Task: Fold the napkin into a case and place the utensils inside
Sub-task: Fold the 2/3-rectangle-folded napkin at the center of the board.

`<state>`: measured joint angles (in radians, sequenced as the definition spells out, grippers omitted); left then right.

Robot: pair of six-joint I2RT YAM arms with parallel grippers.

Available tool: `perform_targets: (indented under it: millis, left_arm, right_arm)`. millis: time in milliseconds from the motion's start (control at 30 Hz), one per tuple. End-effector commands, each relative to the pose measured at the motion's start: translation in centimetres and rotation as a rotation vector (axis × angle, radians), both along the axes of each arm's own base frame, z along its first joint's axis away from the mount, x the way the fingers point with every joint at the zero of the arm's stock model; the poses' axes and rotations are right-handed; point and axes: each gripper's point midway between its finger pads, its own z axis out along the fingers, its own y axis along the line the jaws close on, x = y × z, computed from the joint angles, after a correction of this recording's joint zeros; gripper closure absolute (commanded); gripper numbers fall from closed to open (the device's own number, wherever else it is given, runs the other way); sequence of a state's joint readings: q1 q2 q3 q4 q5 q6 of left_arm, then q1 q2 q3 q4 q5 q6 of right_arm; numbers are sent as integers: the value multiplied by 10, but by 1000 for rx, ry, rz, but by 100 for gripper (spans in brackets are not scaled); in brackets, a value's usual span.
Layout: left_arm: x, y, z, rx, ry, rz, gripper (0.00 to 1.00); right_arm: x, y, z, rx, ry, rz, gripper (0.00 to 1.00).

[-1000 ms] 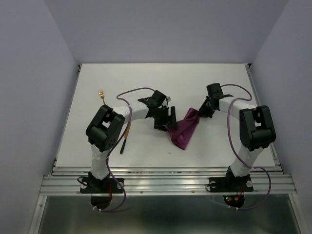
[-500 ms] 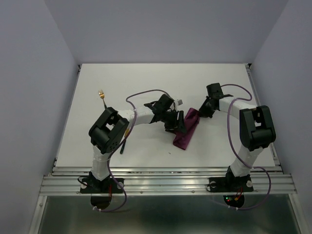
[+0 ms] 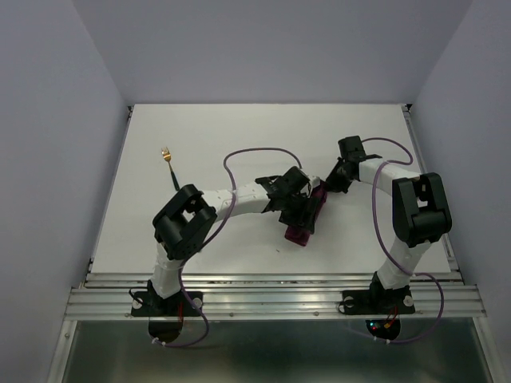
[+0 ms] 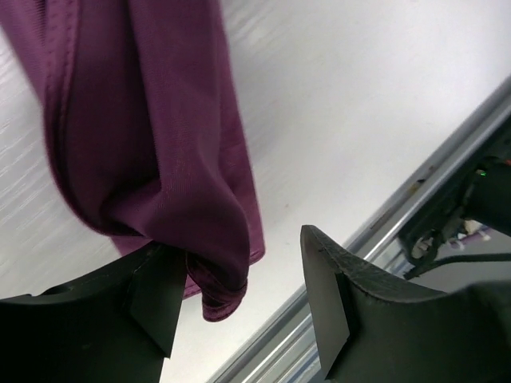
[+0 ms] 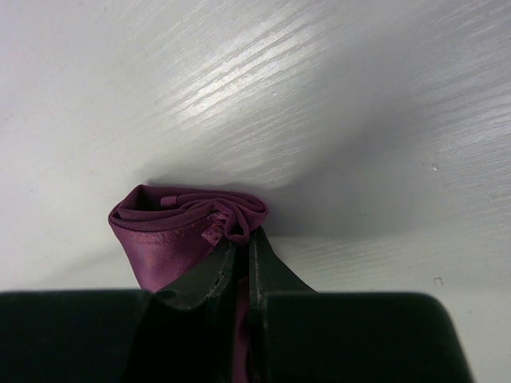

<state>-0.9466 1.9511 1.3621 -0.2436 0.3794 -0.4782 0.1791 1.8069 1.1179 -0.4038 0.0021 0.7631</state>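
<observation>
The plum-purple napkin [image 3: 302, 234] lies bunched into a narrow strip at the table's middle right. My right gripper [image 3: 326, 187] is at its far end, and in the right wrist view this gripper [image 5: 242, 244] is shut on a gathered fold of the napkin [image 5: 172, 231]. My left gripper [image 3: 301, 214] hovers over the strip's middle. In the left wrist view it [image 4: 243, 307] stands open, and the napkin [image 4: 160, 144] drapes against the left finger [image 4: 156, 299], apart from the right one. One utensil, the gold-headed fork [image 3: 167, 155], lies far left.
The metal rail [image 3: 271, 287] runs along the near table edge, close behind the left gripper. The left arm's purple cable [image 3: 255, 153] arches over the table's middle. Side walls enclose the white table [image 3: 263, 128].
My left arm swept right across the napkin, which went from a wide spread shape to a narrow strip. The left jaws narrowed a little. The right gripper has kept its hold and place.
</observation>
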Motion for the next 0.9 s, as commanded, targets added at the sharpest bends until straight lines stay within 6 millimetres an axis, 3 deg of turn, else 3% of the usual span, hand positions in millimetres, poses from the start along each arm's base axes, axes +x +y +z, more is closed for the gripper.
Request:
perform_targets:
  millis: [0, 200, 400, 533, 667, 767, 833, 867]
  left_arm:
    - [21, 9, 42, 24, -157, 48, 31]
    - [25, 19, 63, 33, -208, 71, 31]
    - [33, 15, 95, -82, -248, 89, 37]
    - [54, 18, 90, -85, -230, 162, 37]
    - [78, 27, 70, -25, -192, 277, 53]
    - [92, 37, 55, 20, -147, 353, 86]
    - [97, 44, 45, 64, -136, 393, 100]
    - [98, 45, 42, 74, -132, 396, 100]
  right_arm:
    - [-3, -6, -3, -47, 24, 0, 99]
    - [-5, -6, -1, -50, 20, 2, 99]
    - [-4, -6, 2, -45, 15, -2, 99]
    - [-5, -6, 2, -45, 15, -2, 99]
    - [-5, -7, 4, -47, 11, -3, 99]
    - [-5, -7, 6, -47, 7, -5, 99]
    - [-6, -7, 5, -48, 10, -5, 99]
    - [-5, -7, 6, -47, 7, -5, 99]
